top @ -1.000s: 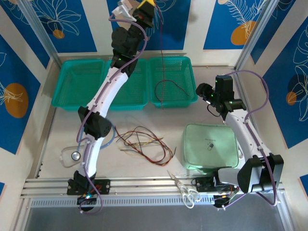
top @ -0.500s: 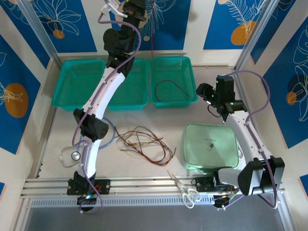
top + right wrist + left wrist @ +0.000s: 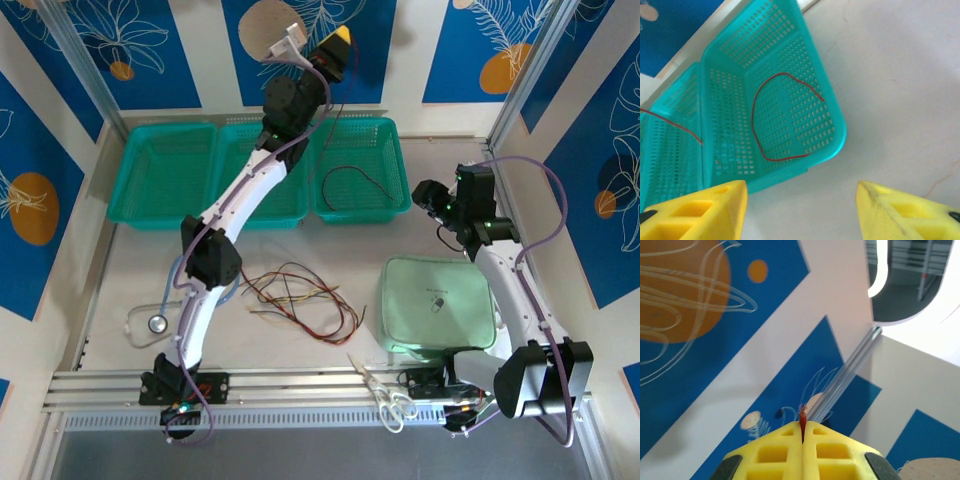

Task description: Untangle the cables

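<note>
Several thin cables [image 3: 300, 295] lie in a loose tangle at the middle of the pale counter [image 3: 130, 260], left of a soft green pouch [image 3: 437, 300]. They are red, black and yellowish strands that curl over one another.

One more red cable [image 3: 753, 120] rests apart in the right-hand teal basket [image 3: 790, 35] at the far edge, bent into an open loop on the basket floor. Another red strand [image 3: 670, 123] runs slantwise across the neighbouring basket [image 3: 670, 165].

The left claw [image 3: 803, 430] is raised high against the blue wall panel. Its jaws are pressed together on a red cable end [image 3: 802, 416], whose frayed tip pokes out above the seam.

The right claw [image 3: 800, 210] hangs over the bare counter just to the right of the right basket. Its jaws stand well apart with nothing between them.

Both claws have fingers [image 3: 695, 210] of matte yellow plastic, wedge-shaped and moulded with square recesses. The baskets are glossy teal plastic with a fine grid of holes and rounded corners.

The counter is smooth and faintly veined, like stone. The wall panels are blue, printed with white feathery leaves and orange discs.

On the pouch there is a small dark mark, too small to read.

A light-blue stethoscope [image 3: 155, 322] with a metal disc lies at the near left. White-handled scissors [image 3: 385, 395] lie on the near rail.
</note>
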{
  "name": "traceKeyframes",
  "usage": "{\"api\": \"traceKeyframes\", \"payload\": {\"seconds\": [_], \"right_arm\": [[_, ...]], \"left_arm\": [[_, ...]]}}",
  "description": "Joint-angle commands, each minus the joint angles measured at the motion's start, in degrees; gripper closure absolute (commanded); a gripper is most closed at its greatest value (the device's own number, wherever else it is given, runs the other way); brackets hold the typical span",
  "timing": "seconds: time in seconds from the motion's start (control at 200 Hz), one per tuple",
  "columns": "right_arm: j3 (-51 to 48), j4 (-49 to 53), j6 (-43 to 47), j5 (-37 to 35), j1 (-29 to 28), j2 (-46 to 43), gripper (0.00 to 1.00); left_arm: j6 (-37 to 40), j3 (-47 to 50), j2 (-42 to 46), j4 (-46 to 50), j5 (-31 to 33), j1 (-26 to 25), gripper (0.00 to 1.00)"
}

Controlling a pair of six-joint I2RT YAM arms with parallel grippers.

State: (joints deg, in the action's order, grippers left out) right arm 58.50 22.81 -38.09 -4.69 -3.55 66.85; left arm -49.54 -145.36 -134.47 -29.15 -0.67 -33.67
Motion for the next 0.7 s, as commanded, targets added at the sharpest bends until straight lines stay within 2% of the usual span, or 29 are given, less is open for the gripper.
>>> {"api": "traceKeyframes", "payload": {"seconds": [0.0, 0.135, 0.26, 0.295, 0.43, 0.555, 0.695], "right_arm": [[-1.90, -7.74, 4.67, 12.56, -1.55, -0.32, 0.39], [-2.53, -19.21, 11.91, 13.99, -8.69, 1.30, 0.34], [0.15, -28.71, 19.05, 14.23, -13.54, 6.55, 0.14], [2.00, -29.89, 20.79, 13.19, -14.57, 8.70, 0.11], [10.63, -32.55, 26.88, 10.20, -17.12, 18.49, 0.10], [19.52, -32.60, 26.51, 8.91, -16.31, 26.57, 0.11], [29.05, -29.44, 26.23, 13.18, -15.79, 33.25, 0.24]], "left_arm": [[1.13, -5.82, 2.08, -2.20, -0.32, -0.52, 1.00], [1.42, -5.10, 4.74, -2.38, -1.11, -0.50, 1.00], [0.38, -3.26, 7.10, -3.72, -2.22, -0.52, 1.00], [-0.06, -2.74, 7.81, -4.25, -2.45, -0.60, 1.00], [-0.43, -1.31, 9.63, -4.65, -3.56, -0.87, 1.00], [-0.95, 1.36, 11.87, -5.15, -4.50, -0.87, 1.00], [-1.44, 5.23, 14.25, -6.46, -4.70, -0.96, 1.00]]}}
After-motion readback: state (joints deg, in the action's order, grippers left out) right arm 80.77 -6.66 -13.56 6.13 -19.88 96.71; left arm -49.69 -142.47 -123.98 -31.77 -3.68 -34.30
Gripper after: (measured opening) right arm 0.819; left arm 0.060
